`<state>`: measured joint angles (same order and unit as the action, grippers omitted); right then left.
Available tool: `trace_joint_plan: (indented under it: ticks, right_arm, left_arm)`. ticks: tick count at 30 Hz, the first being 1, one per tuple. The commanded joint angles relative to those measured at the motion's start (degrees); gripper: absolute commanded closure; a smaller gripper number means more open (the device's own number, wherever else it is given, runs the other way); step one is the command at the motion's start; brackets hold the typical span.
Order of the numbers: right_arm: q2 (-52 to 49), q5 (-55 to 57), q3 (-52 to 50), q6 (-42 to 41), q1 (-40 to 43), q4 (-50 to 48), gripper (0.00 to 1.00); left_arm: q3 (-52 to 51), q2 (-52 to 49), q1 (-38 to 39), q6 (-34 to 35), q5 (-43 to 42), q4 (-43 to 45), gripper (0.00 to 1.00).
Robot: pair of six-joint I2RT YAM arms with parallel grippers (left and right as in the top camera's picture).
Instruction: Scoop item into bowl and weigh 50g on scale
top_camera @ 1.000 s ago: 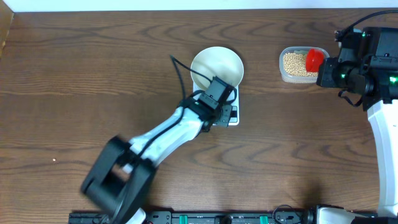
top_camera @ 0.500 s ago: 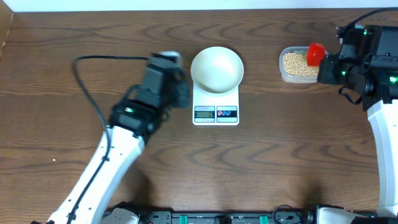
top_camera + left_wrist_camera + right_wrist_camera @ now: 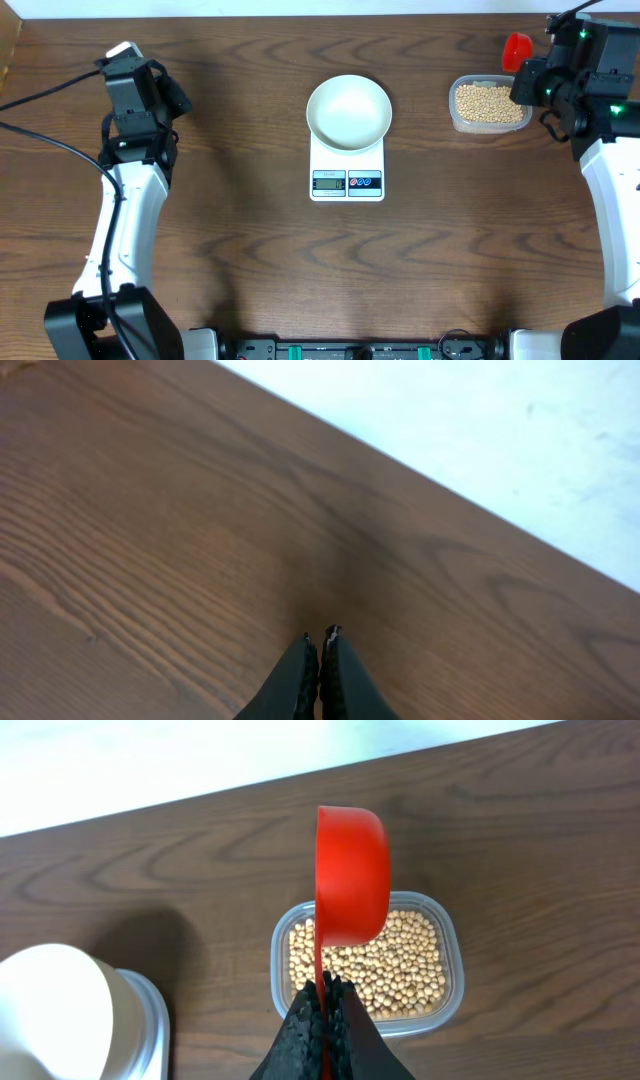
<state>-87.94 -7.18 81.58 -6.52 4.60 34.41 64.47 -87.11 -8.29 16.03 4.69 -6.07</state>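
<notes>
The right tool (image 3: 324, 982) pinches the handle of a red scoop (image 3: 352, 875), whose cup stands on edge just ahead of the tips. Under the cup, beans (image 3: 400, 960) fill a clear tub (image 3: 452, 982). Off to this tool's left, the bowl (image 3: 50, 1010) sits on the scale (image 3: 152, 1020). The left tool (image 3: 320, 638) is pressed together above the surface (image 3: 150, 540).
</notes>
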Motion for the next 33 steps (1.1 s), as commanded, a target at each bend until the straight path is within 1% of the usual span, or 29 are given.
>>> trace_joint_plan:
  ticks: [1, 10, 17, 19, 21, 23, 25, 29, 32, 33]
  right_arm:
    - [0.26, 1.27, 0.81, -4.02, 0.35, -0.79, 0.99]
    - [0.26, 1.25, 0.81, -9.35, 0.35, -0.39, 0.99]
    - [0.26, 1.29, 0.81, -9.81, 0.35, -1.68, 0.99]
    - [0.26, 1.29, 0.81, -9.81, 0.35, -2.34, 0.99]
    - [0.26, 1.27, 0.81, -9.79, 0.33, -2.51, 0.99]
    - [0.26, 1.29, 0.81, -9.77, 0.33, -2.49, 0.99]
    - [0.26, 1.79, 0.81, -9.77, 0.33, -2.6, 0.99]
    - [0.26, 2.54, 0.81, -9.77, 0.33, -2.69, 0.99]
    - [0.26, 2.56, 0.81, -9.75, 0.33, -2.75, 0.99]
    - [0.26, 2.56, 0.81, -9.73, 0.33, -2.84, 0.99]
  left_arm:
    - [0.17, -0.44, -0.15, -0.76, 0.48, 0.39, 0.93]
    - [0.17, -0.44, -0.15, -0.79, 0.48, -0.96, 0.92]
    - [0.17, -0.44, 0.02, -1.14, -0.7, -1.09, 0.92]
    - [0.17, -0.44, 0.02, -5.18, -6.08, -1.07, 0.92]
    - [0.15, -0.44, 0.02, -13.57, -14.38, -1.27, 0.92]
    - [0.15, -0.44, 0.02, -19.17, -19.34, -1.64, 0.92]
    - [0.15, -0.44, 0.02, -23.91, -22.23, -2.51, 0.92]
    - [0.15, -0.44, 0.02, -24.59, -23.82, -2.8, 0.92]
    - [0.17, -0.44, 0.02, -24.55, -28.52, -2.58, 0.92]
    - [0.15, -0.44, 0.02, -24.52, -29.9, -2.58, 0.83]
